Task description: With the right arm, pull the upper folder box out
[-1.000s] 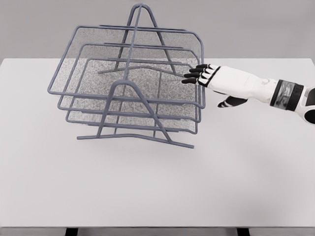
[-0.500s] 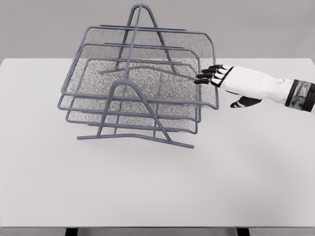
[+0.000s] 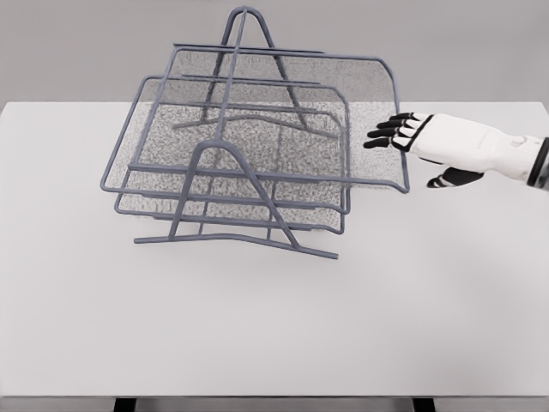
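Observation:
A grey wire rack (image 3: pixel 225 148) with three mesh trays stands on the white table (image 3: pixel 274 326). The upper tray (image 3: pixel 360 94) sticks out to the right, past the two trays below it; its right rim reaches about a hand's width beyond the frame. My right hand (image 3: pixel 388 133) comes in from the right edge. Its black fingers (image 3: pixel 396 122) are curled against the tray's right rim, and the thumb (image 3: pixel 448 181) hangs lower, outside the tray. The left arm is out of view.
The middle tray (image 3: pixel 257 184) and lower tray (image 3: pixel 225 215) sit inside the rack. The rack's base bar (image 3: pixel 249 240) rests on the table. Bare tabletop lies in front of and to the right of the rack.
My right hand has moved right, and the upper tray has slid right with it, now overhanging the rack. The rack and lower trays stayed put.

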